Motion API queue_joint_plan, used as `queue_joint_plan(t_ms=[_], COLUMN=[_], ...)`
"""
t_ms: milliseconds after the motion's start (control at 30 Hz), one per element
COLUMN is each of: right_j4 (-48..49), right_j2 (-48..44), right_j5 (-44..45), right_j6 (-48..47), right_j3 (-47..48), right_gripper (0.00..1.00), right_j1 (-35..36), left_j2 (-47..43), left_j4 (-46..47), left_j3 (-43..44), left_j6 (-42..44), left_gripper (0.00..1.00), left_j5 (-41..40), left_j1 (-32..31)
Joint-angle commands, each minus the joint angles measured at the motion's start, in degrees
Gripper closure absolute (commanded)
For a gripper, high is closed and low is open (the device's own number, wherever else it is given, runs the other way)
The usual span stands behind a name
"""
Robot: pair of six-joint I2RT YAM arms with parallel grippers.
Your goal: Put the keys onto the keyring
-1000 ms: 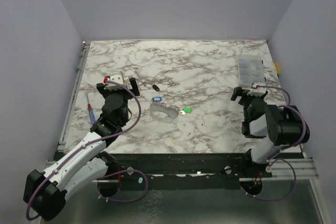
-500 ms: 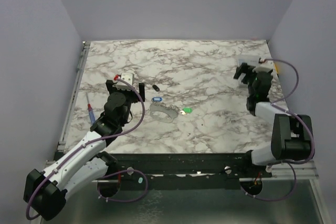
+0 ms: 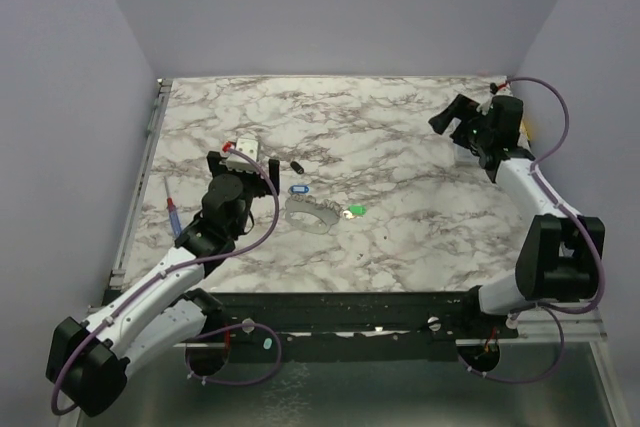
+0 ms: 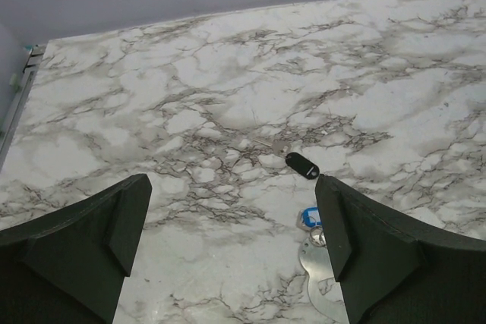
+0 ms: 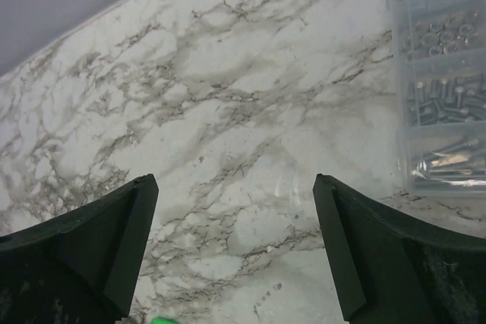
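The blue key (image 3: 298, 189) lies on the marble table (image 3: 400, 177) with the green key (image 3: 355, 211) to its right. Between them rests the silvery keyring (image 3: 311, 213) with its flat metal piece. My left gripper (image 3: 243, 162) hovers open just left of the blue key, holding nothing. Its wrist view shows the blue key (image 4: 310, 218) and keyring (image 4: 322, 275) beside the right finger (image 4: 357, 248). My right gripper (image 3: 452, 127) is open and empty at the far right, well away from the keys. Only a sliver of the green key (image 5: 163, 321) shows in its view.
A small black oblong piece (image 3: 296, 165) lies just beyond the blue key. A blue-and-red pen-like tool (image 3: 174, 215) lies near the left edge. A clear compartment box (image 5: 440, 104) of screws sits at the far right, under my right arm.
My right arm has moved a little farther back at the far right, over the clear box. My left gripper has shifted slightly right toward the keys.
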Motion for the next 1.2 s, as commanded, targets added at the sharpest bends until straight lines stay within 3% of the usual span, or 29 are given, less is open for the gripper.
queue_joint_plan(t_ms=[0, 167, 333, 433, 600, 1000, 1167], right_j4=[-15.4, -20.9, -20.0, -21.7, -24.5, -23.6, -23.4], right_j2=[4.6, 8.5, 11.5, 14.1, 19.5, 25.8, 26.9], right_j5=[-3.2, 1.4, -6.1, -10.4, -9.0, -13.8, -14.6], right_j6=[0.7, -4.9, -14.0, -17.4, -21.7, -25.5, -27.1], right_j3=[6.6, 10.2, 9.6, 10.9, 13.3, 16.3, 16.0], right_gripper=[0.06, 0.06, 0.06, 0.12, 0.2, 0.42, 0.44], right_j1=[2.9, 13.7, 18.1, 20.2, 27.3, 31.7, 32.5], left_j2=[1.4, 2.7, 2.8, 3.2, 3.6, 4.3, 4.7], left_j4=[-1.0, -2.1, -2.0, -1.9, -1.9, -1.6, -1.7], left_j3=[1.7, 2.2, 1.9, 1.9, 2.0, 1.8, 1.8], left_j6=[0.9, 1.5, 2.0, 2.0, 2.1, 2.8, 3.0], left_gripper=[0.01, 0.06, 0.12, 0.13, 0.15, 0.16, 0.16], left_j5=[6.4, 8.2, 8.3, 8.3, 8.3, 8.4, 8.4], left_j1=[-0.1, -0.1, -0.2, -0.1, -0.2, -0.1, -0.1])
